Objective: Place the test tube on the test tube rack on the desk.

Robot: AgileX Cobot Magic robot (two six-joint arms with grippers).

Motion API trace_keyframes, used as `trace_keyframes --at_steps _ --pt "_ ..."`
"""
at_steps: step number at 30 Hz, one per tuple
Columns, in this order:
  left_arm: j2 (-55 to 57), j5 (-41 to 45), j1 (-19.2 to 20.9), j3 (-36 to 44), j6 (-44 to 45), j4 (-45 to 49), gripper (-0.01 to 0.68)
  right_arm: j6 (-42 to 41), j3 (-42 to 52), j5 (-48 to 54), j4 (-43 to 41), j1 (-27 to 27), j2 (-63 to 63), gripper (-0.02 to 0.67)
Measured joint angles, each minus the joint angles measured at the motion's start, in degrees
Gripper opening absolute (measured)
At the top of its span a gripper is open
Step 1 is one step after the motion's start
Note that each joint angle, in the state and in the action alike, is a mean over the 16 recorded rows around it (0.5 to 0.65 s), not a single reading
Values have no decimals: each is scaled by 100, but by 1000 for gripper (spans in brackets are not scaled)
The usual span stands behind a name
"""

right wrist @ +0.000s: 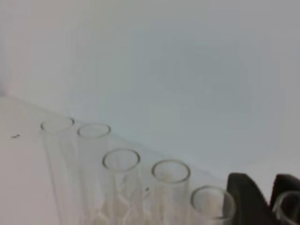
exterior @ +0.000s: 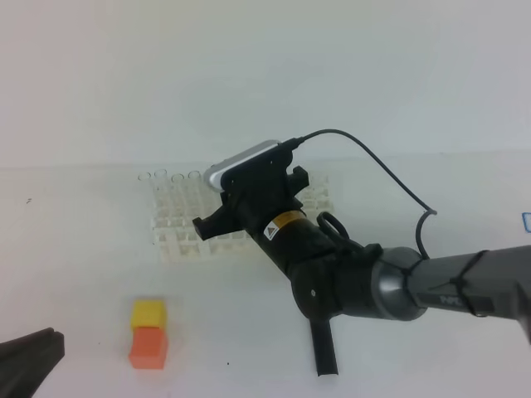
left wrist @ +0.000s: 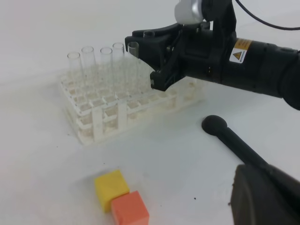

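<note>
Nearest the left wrist camera, the left gripper (left wrist: 262, 197) sits closed and empty, beside the orange and yellow cubes (left wrist: 121, 197) and black round-headed stick (left wrist: 229, 138). Farther back, over the test tube rack (left wrist: 126, 110), the right gripper (left wrist: 157, 58) appears clamped near a test tube's (left wrist: 134, 51) rim. Thin glass: light, slick, brittle, so it likely wants gentle holding just below the lip.

Rack (left wrist: 131, 110) stands at the back of the tabletop (left wrist: 42, 178); six upright tubes (left wrist: 106, 58) fill its rear row, rims close together. Right arm (exterior: 373, 282) hangs over the rack's right half, its claw (left wrist: 157, 70) low above the holes, blocking approach from above there. Rack's left half open from above. Black stick (left wrist: 234, 140) lies right of centre. Yellow cube (left wrist: 111, 187) and orange cube (left wrist: 130, 209) touch in front, well apart from the rack; bare tabletop between.
</note>
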Motion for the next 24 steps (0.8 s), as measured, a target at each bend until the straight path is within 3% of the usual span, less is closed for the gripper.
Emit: trace_keyframes --at_steps 15,24 --pt "0 0 0 0 0 0 -1 -75 52 -170 260 25 101 124" --pt "0 0 0 0 0 0 -1 -232 103 -135 407 26 36 228"
